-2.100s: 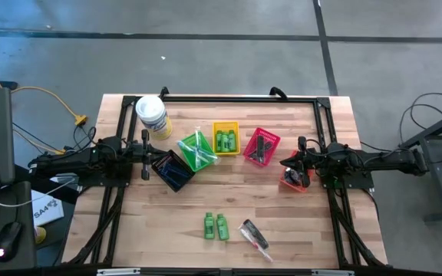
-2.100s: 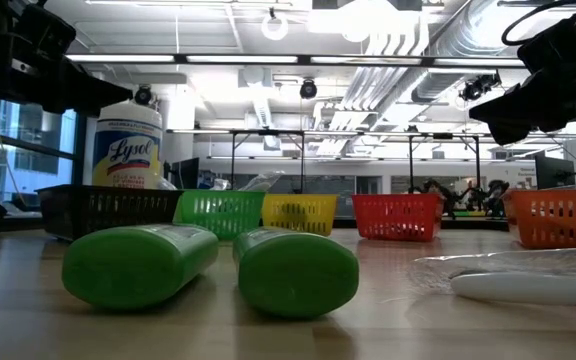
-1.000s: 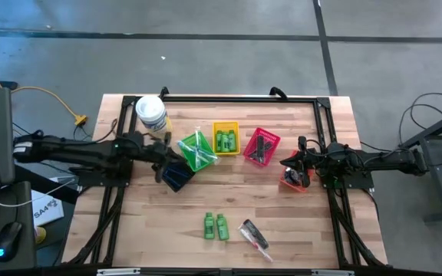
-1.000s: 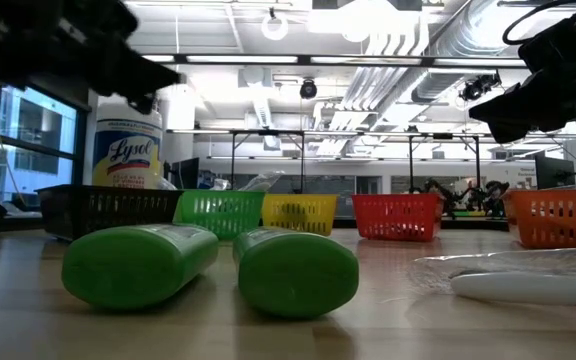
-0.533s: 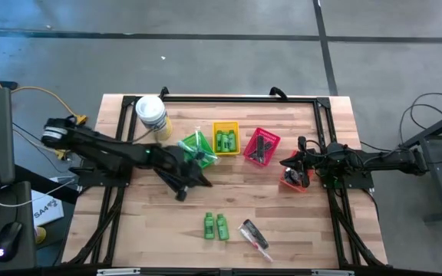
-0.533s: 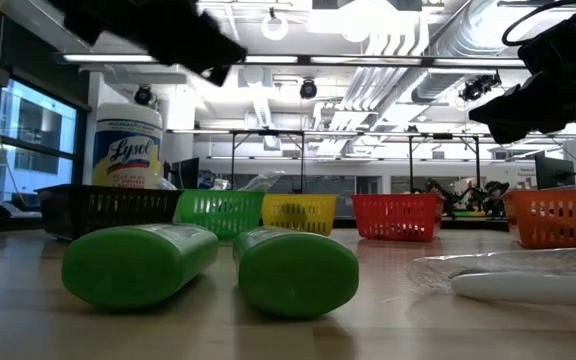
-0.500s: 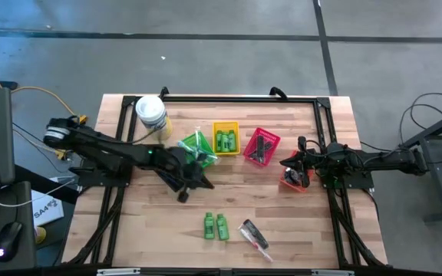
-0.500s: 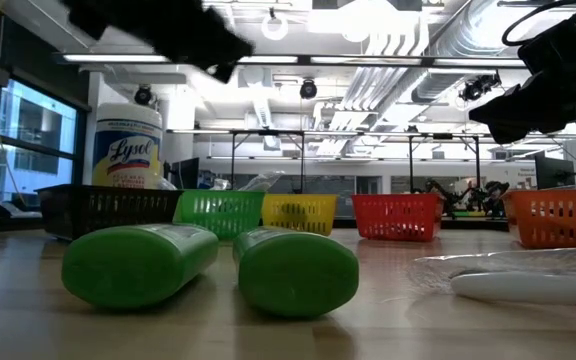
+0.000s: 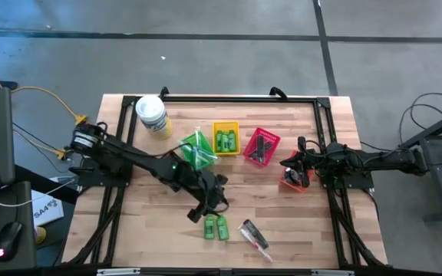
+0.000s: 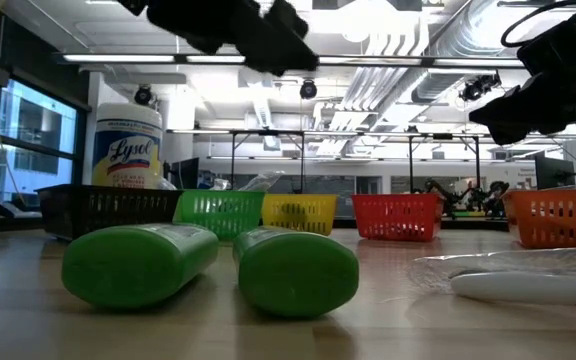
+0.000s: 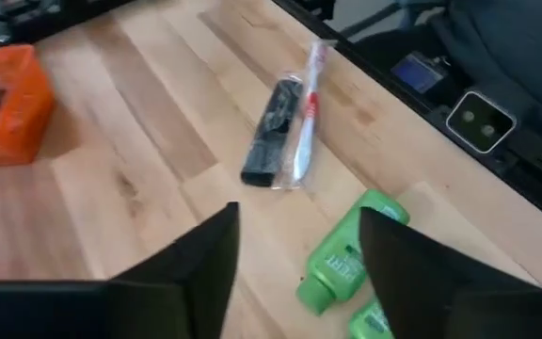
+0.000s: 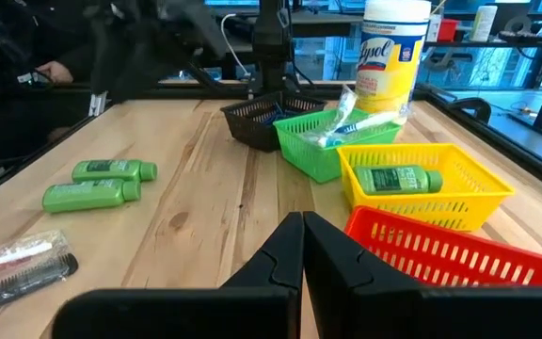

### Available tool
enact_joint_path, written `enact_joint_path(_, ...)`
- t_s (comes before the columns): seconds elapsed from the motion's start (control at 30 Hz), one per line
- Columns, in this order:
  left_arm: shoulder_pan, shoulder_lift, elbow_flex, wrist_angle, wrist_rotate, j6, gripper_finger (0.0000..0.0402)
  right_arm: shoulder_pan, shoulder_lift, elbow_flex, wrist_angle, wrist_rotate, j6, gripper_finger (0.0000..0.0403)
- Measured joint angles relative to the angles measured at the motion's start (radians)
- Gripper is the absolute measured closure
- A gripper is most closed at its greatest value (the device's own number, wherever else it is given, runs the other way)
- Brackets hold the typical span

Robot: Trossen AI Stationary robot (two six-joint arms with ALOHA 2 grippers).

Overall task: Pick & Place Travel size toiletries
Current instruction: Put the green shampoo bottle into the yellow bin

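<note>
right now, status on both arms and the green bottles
Left gripper open, above the two green bottles, nothing held. Right gripper shut, empty, parked by the orange basket. Packaged comb lies beside the bottles, apart.

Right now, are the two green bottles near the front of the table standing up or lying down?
Lying down. The two green bottles rest on their sides on the table, side by side, caps pointing away in the low view.

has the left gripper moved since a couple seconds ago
Yes. The left gripper was beside the black basket; it has swung out past the green basket and now hangs open just above the two green bottles.
</note>
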Motion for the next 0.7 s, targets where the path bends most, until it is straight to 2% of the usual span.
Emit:
enact_joint_path(0.17,-0.036,0.050,0.018,-0.014,-0.002,0.001,0.0136,0.000,0.010,0.000,-0.001,-0.004,0.003,0.0401)
enact_joint_path(0.3,-0.054,0.081,0.017,0.013,-0.002,0.014,0.0105,0.000,0.018,0.000,-0.001,-0.006,0.008,0.0401)
enact_joint_path(0.43,-0.081,0.108,0.017,0.017,-0.004,0.075,0.0093,0.000,0.017,0.000,0.000,-0.007,0.010,0.0401)
enact_joint_path(0.7,-0.089,0.191,0.019,0.068,-0.027,0.098,0.0091,0.000,0.017,0.000,0.003,-0.008,0.011,0.0401)
